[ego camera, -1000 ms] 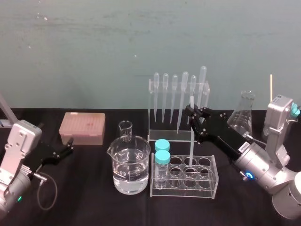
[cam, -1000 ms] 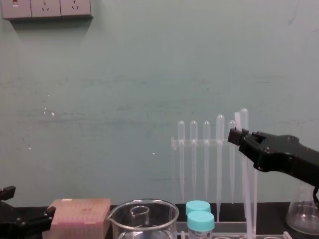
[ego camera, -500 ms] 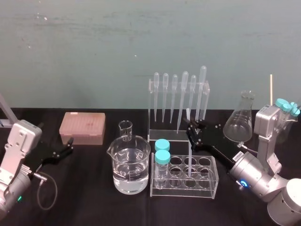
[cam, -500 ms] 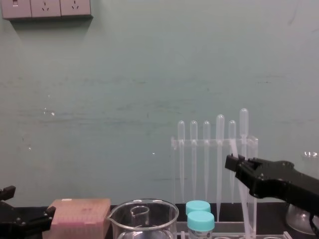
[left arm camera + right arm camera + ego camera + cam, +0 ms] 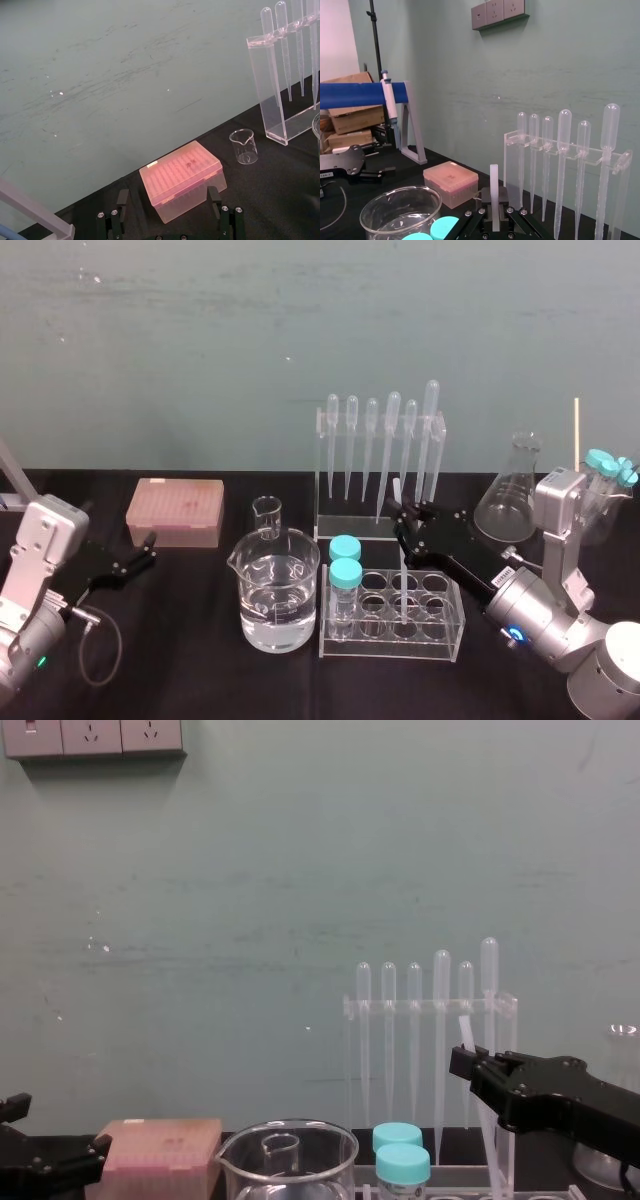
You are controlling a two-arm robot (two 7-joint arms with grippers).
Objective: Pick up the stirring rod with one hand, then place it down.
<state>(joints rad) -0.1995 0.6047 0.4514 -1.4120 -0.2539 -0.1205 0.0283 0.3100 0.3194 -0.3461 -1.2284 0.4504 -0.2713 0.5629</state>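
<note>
The stirring rod (image 5: 403, 580) is a thin translucent-white stick, nearly upright. My right gripper (image 5: 408, 523) is shut on its upper part, just in front of the pipette rack (image 5: 330, 525). Below the jaws the rod runs down into a well of the clear tube rack (image 5: 445, 645). In the right wrist view the rod (image 5: 493, 192) rises straight up between the gripper (image 5: 493, 220) fingers. In the chest view the rod (image 5: 464, 1030) pokes above the right gripper (image 5: 468, 1067). My left gripper (image 5: 140, 555) is parked at the far left, open, with nothing between its fingers (image 5: 122, 199).
A large beaker of water (image 5: 278, 590) and a small beaker (image 5: 267, 517) stand left of the tube rack, which holds two blue-capped tubes (image 5: 345, 575). A pink tip box (image 5: 175, 510) sits ahead of the left gripper. A conical flask (image 5: 520, 490) stands at the right.
My right gripper has come down and slightly nearer with the rod, from pipette-bulb height to just above the tube rack; the rod's lower end now sits lower in the rack. The left arm stayed still.
</note>
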